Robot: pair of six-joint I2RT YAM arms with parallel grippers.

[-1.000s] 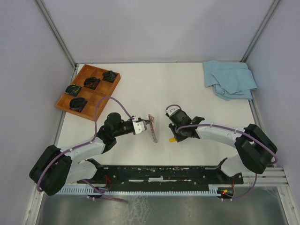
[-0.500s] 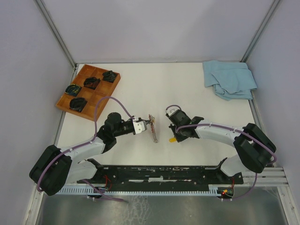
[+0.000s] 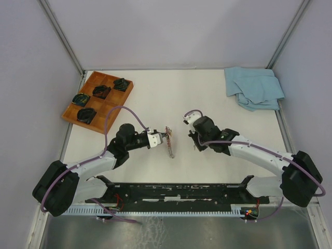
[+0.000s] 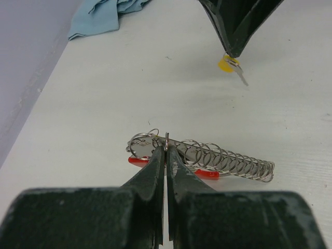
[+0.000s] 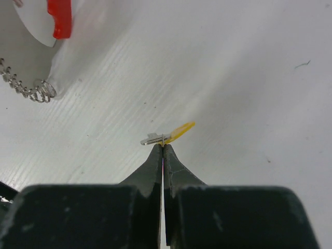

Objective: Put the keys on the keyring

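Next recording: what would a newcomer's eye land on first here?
Mid-table, the right pincer is shut on a tiny yellow-headed key. It faces the left pincer, which is shut on the thin ring of the keyring, whose red strap hangs above the table. Further out, a crumpled blue cloth sits in the far right corner and a wooden tray of black coiled items at the far left.

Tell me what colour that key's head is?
Yellow; the key shows best in the right wrist view.

arms (image 3: 93,163): white links, bulky black joints | cables (image 3: 122,108): thin, purple, looping | end effector fingers (image 4: 148,179): dark, tapered, seemingly greenish-black
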